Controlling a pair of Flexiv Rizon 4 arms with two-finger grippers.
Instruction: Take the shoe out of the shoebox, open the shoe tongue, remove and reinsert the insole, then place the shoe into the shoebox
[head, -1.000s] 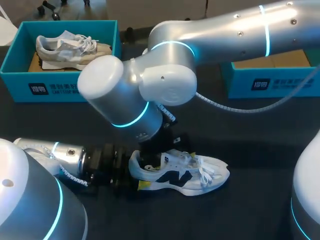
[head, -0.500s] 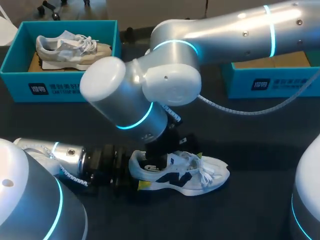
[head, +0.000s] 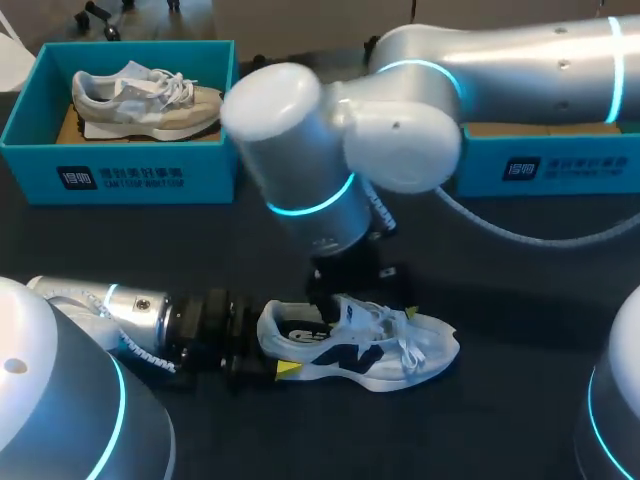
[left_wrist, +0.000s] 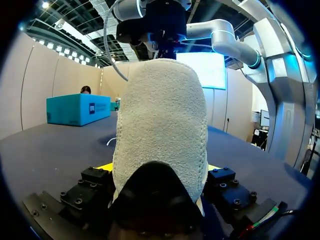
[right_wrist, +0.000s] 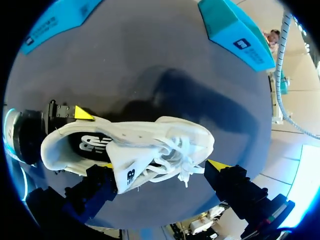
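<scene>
The white sneaker lies on the dark worktop, out of its shoebox. The left gripper has its jaws clamped on the heel. The right gripper hovers over the laces, jaws open. This looks like the tongue-opening step: the right jaws need to descend and pinch the tongue.

shoe on table, front centre, toe to the right. left gripper clamps its heel from the left. right gripper just above its middle, fingers apart. left shoebox back left, second shoe inside; right shoebox back right.
</scene>
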